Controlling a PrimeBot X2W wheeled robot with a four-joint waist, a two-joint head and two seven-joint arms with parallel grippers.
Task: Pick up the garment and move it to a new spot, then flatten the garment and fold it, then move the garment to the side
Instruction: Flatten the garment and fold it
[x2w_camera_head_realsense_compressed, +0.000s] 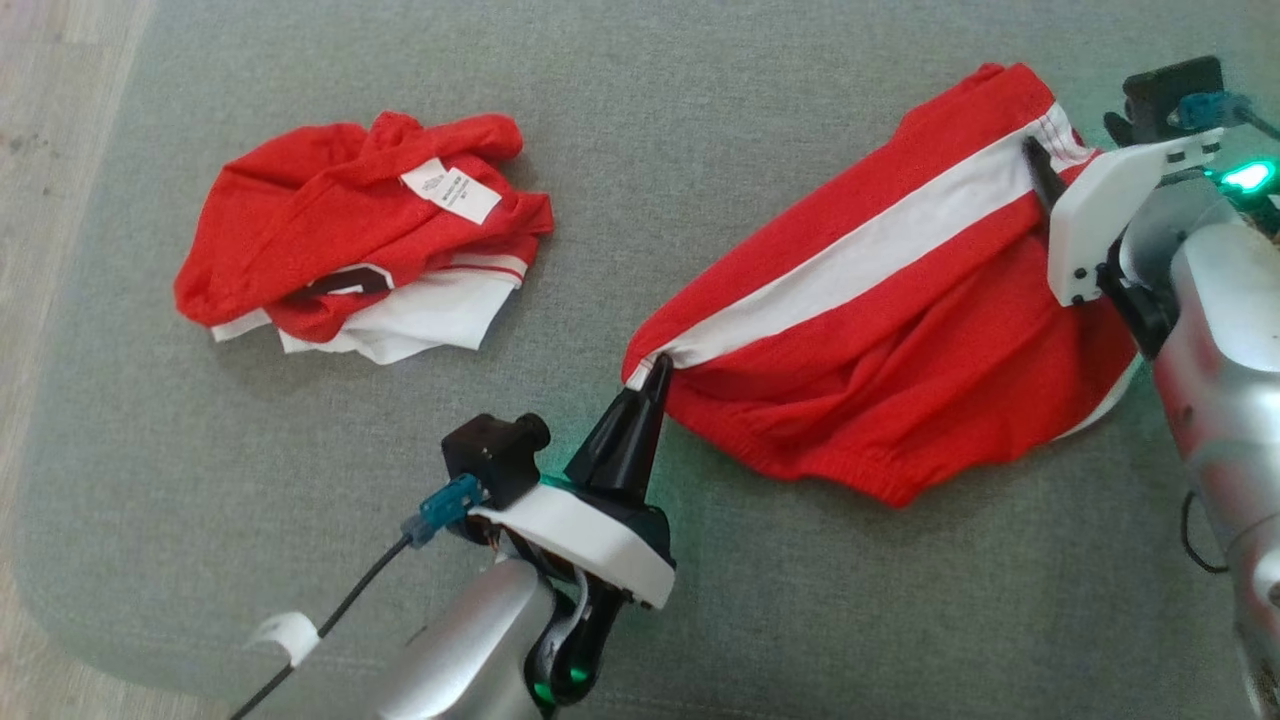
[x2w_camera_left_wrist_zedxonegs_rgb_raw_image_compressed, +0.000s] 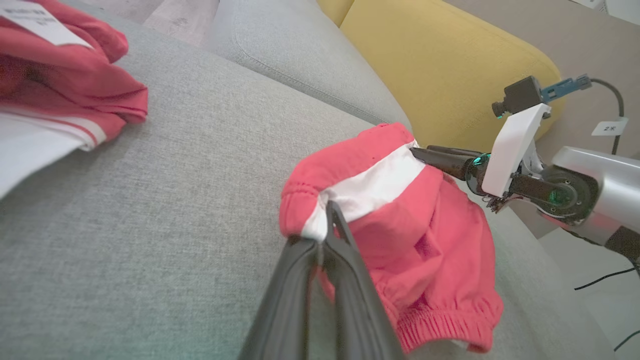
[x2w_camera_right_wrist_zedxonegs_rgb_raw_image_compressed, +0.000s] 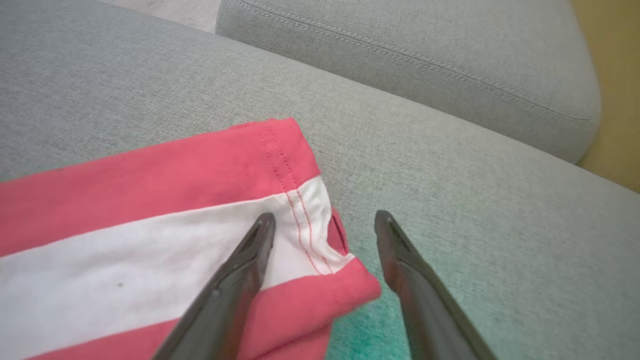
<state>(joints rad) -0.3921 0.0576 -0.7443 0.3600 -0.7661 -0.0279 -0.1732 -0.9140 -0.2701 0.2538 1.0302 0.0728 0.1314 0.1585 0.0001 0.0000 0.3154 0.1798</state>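
The garment (x2w_camera_head_realsense_compressed: 880, 330) is a pair of red shorts with a white side stripe, lying stretched across the grey sofa cushion (x2w_camera_head_realsense_compressed: 700, 120). My left gripper (x2w_camera_head_realsense_compressed: 660, 368) is shut on the waistband end of the stripe (x2w_camera_left_wrist_zedxonegs_rgb_raw_image_compressed: 320, 220). At the opposite hem corner (x2w_camera_right_wrist_zedxonegs_rgb_raw_image_compressed: 320, 235) my right gripper (x2w_camera_right_wrist_zedxonegs_rgb_raw_image_compressed: 325, 220) stands open. One of its fingers (x2w_camera_right_wrist_zedxonegs_rgb_raw_image_compressed: 250, 250) rests over the white stripe and the other is above bare cushion. The left wrist view shows the right gripper (x2w_camera_left_wrist_zedxonegs_rgb_raw_image_compressed: 420, 150) at the far end of the shorts (x2w_camera_left_wrist_zedxonegs_rgb_raw_image_compressed: 400, 220).
A crumpled red and white shirt (x2w_camera_head_realsense_compressed: 360, 240) with a white label lies at the cushion's left. A second grey cushion (x2w_camera_right_wrist_zedxonegs_rgb_raw_image_compressed: 425, 55) and a yellow pillow (x2w_camera_left_wrist_zedxonegs_rgb_raw_image_compressed: 440, 65) sit behind. Wooden floor (x2w_camera_head_realsense_compressed: 40, 150) shows past the left edge.
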